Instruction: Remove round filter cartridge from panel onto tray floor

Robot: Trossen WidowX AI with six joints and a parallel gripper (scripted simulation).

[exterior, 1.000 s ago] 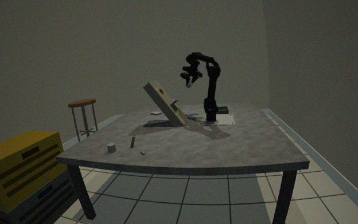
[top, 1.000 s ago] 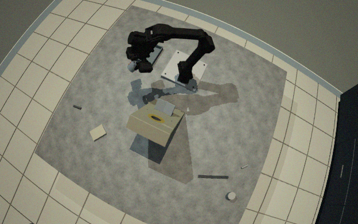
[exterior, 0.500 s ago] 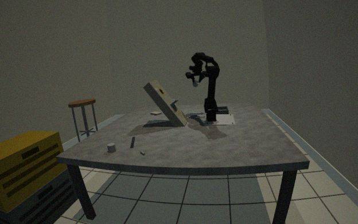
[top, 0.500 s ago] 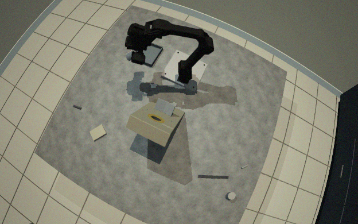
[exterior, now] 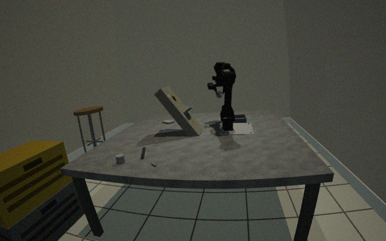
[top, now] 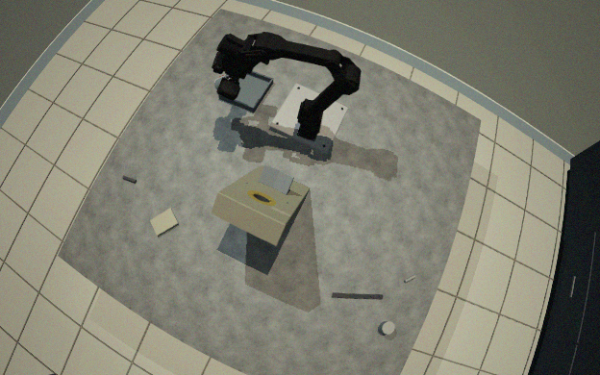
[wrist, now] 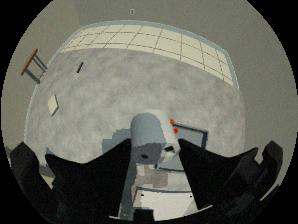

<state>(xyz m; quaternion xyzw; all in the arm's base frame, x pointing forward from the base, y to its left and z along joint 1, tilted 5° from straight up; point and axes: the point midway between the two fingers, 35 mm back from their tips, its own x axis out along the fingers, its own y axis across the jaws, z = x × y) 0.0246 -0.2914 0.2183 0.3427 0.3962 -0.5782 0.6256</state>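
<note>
The round grey filter cartridge (wrist: 148,127) (exterior: 220,94) is out of the panel and held in the air, its two dark slots facing the wrist camera. My gripper (wrist: 154,143) is shut on it, one finger at each side. In the top view the arm mostly hides the cartridge. The gripper is above the left part of the tray (top: 255,89) (exterior: 240,118) (wrist: 194,138), well above its floor. The tilted service panel (top: 236,192) (exterior: 182,118) shows an empty dark opening in a yellow ring (top: 272,204) (exterior: 172,96).
A grey plate (top: 277,180) stands out from the panel's face near the opening. The white base plate (top: 293,103) (exterior: 244,128) (wrist: 162,201) lies beside the tray. A pale square block (top: 164,222) (wrist: 53,105), a dark bar (top: 357,296) and a white cylinder (top: 387,328) lie farther off.
</note>
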